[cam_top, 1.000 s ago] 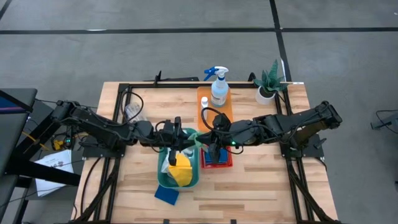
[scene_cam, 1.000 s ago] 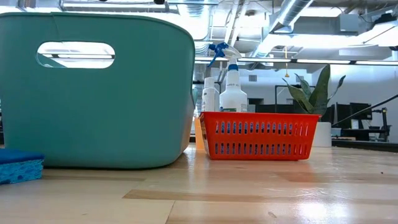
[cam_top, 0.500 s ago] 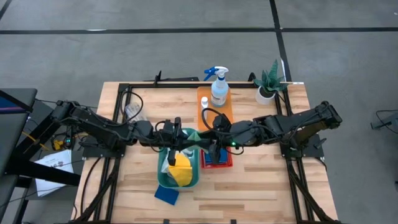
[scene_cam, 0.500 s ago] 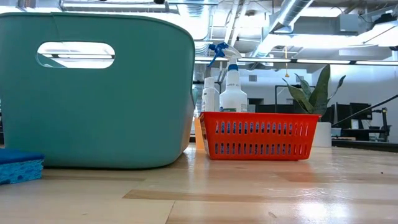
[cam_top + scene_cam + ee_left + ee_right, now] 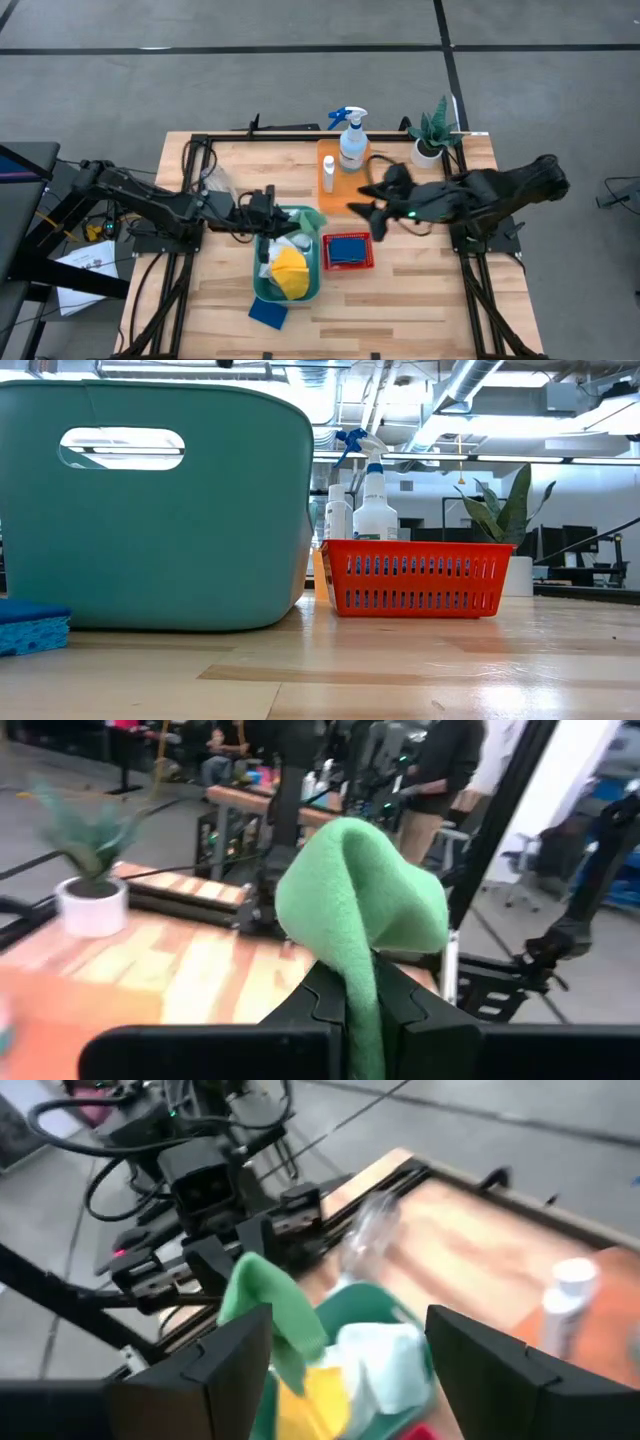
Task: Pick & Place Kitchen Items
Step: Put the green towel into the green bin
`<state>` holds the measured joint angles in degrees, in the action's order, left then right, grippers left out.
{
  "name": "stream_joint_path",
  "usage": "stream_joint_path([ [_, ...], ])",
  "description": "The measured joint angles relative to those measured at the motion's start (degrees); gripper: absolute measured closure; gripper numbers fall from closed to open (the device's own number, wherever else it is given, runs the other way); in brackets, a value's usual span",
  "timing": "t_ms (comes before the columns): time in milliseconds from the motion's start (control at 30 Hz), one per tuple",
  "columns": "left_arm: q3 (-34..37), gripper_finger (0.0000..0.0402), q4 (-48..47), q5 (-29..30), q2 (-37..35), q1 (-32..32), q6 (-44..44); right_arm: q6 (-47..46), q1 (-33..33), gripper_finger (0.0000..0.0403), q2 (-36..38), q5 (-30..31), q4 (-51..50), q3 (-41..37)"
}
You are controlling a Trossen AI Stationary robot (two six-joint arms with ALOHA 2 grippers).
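Note:
My left gripper (image 5: 278,210) is at the far left corner of the teal bin (image 5: 262,285) and is shut on a green cloth (image 5: 360,900). Inside the bin lie a yellow cloth (image 5: 288,270) and a white cloth (image 5: 298,243). A blue sponge (image 5: 347,250) lies in the red basket (image 5: 326,262). My right gripper (image 5: 365,212) hangs open and empty, off the basket's far right corner. A second blue sponge (image 5: 267,312) lies on the table in front of the bin. The spray bottle (image 5: 352,140) and the small white bottle (image 5: 328,172) stand on an orange mat (image 5: 362,178). My left gripper pinches a bunched fold of the green cloth (image 5: 362,990) between its two fingers (image 5: 325,1005). The fingers lie level and come from the table's left. The cloth bulges up past the fingertips. Its lower part (image 5: 295,1355) hangs down toward the cloths in the bin.
A potted plant (image 5: 430,135) stands at the far right corner. A black frame (image 5: 205,150) runs round the tabletop. The bare wood near the front right is free. In the low view the bin (image 5: 160,510) and the basket (image 5: 415,575) stand side by side. People stand beyond the table.
My right gripper has risen from over the red basket and drawn back toward the table's right and far side. The blue sponge is left lying in the basket. My left gripper has drawn a little toward the table's left with the green cloth.

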<state>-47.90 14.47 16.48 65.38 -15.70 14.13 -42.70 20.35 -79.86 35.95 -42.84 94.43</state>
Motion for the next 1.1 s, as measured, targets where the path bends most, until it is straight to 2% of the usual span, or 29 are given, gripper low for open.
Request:
stream_joint_path([
  [333, 0.0, 0.0401, -12.6, 7.4, -8.9, -1.0, -0.2, -0.9, 6.1, 0.0148, 9.1, 12.3, -12.7, 0.0],
  [567, 0.0, 0.0401, -17.6, 8.5, -9.9, -2.7, 2.1, -6.3, 9.9, 0.0148, 12.1, 19.5, -19.3, 0.0],
  [833, 0.0, 0.0401, -22.6, 8.6, -9.8, -5.7, 8.0, -14.2, 11.9, 0.0148, 12.5, 23.3, -27.2, 0.0],
  [1100, -0.1, 0.0401, -22.6, 7.7, -4.6, -7.7, 14.2, -15.0, 11.9, 0.0148, 12.5, 24.1, -29.0, 0.0],
])
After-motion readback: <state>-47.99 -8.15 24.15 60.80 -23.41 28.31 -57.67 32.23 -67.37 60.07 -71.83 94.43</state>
